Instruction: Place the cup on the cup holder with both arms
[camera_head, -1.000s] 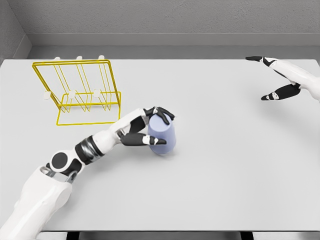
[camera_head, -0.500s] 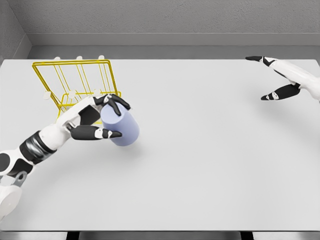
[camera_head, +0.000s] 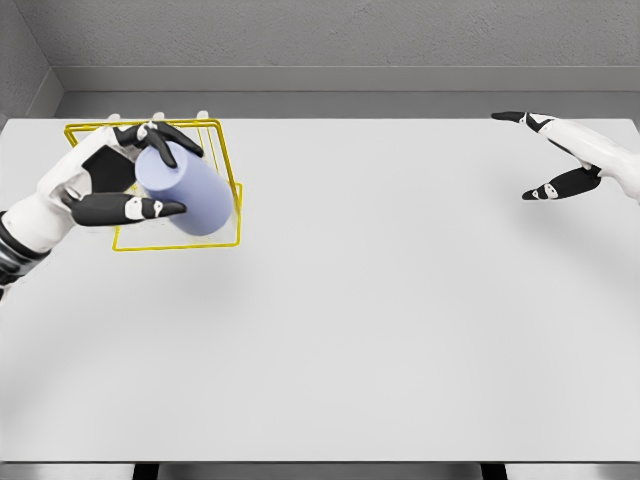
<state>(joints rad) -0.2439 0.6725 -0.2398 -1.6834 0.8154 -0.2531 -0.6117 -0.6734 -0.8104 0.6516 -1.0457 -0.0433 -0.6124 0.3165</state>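
My left hand (camera_head: 145, 175) is shut on a pale blue cup (camera_head: 190, 195), holding it tilted in the air in front of the yellow wire cup holder (camera_head: 225, 190) at the table's far left. The cup and hand cover most of the holder's pegs; only its top bar, right side and base frame show. My right hand (camera_head: 540, 160) hovers at the far right of the table, fingers spread, holding nothing.
The white table (camera_head: 400, 320) stretches wide between the two hands. A grey wall runs along the table's far edge, and the holder stands close to the back left corner.
My left hand has carried the cup up and to the left, from the table's middle-left to in front of the holder. The right arm has not moved.
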